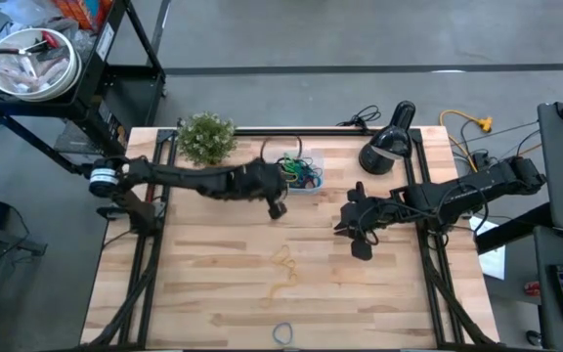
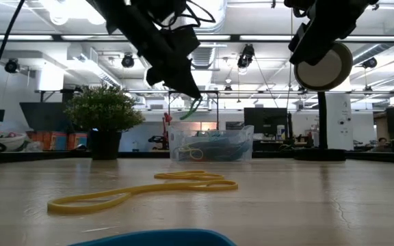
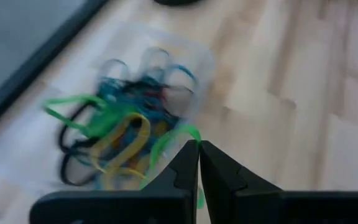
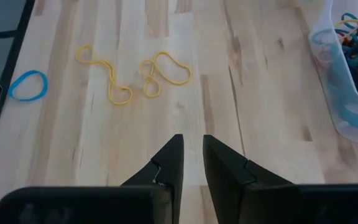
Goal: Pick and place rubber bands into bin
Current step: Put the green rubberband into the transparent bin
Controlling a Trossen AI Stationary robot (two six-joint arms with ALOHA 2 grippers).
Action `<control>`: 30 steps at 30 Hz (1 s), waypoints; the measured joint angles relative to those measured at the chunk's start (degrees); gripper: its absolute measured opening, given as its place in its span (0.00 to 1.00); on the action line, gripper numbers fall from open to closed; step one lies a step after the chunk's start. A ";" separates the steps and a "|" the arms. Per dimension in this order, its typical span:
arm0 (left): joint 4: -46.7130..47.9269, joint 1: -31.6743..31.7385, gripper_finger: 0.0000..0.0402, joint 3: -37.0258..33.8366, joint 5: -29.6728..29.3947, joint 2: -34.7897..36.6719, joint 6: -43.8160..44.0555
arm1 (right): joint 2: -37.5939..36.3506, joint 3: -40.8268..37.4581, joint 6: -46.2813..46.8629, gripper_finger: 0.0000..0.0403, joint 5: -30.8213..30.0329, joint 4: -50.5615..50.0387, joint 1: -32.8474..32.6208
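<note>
The clear bin [image 1: 301, 176] stands at the far middle of the table next to a small plant, with several coloured rubber bands [image 3: 114, 134] inside. My left gripper [image 1: 277, 207] hovers just on the near side of the bin [image 2: 211, 143], shut on a green rubber band [image 2: 195, 106]. My right gripper [image 4: 192, 142] hangs nearly shut above the table's right half, nothing between its fingers. Yellow rubber bands [image 1: 281, 274] lie tangled flat on the wood at the near middle. A blue band [image 1: 282, 332] lies at the near edge. My left gripper pinches the green rubber band [image 3: 166, 142] between its two fingertips, at one spot of the loop. The fingers slant downward toward the bin. The band droops slack below the tips [image 2: 194, 109], clear of the table and above the bin's rim.
A potted plant [image 1: 206, 137] stands left of the bin. A black desk lamp [image 1: 389, 145] stands at the far right. Bare wood lies between the bin and the yellow bands [image 4: 135, 74]. The blue band [image 4: 28, 85] rests near the table's edge.
</note>
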State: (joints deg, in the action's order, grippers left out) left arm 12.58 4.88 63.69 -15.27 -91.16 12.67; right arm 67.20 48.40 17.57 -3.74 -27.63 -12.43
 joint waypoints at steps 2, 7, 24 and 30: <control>-1.98 1.92 0.00 -0.08 0.00 0.27 -0.58 | 0.00 0.00 0.47 0.14 0.01 0.03 -0.01; -2.73 5.23 0.00 0.49 1.10 0.68 -4.39 | 0.00 0.00 2.79 0.14 -0.08 0.04 0.00; -6.15 14.06 0.00 0.67 5.81 -0.32 -11.71 | 0.00 0.00 2.35 0.14 -8.28 4.06 0.07; -6.87 17.26 0.00 0.45 11.26 -2.27 -13.26 | 0.00 0.00 2.38 0.14 -8.84 4.93 0.09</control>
State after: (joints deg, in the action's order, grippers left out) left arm 5.71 22.15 64.14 -4.00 -93.43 -0.59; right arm 67.20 48.40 19.94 -12.58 -22.70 -12.34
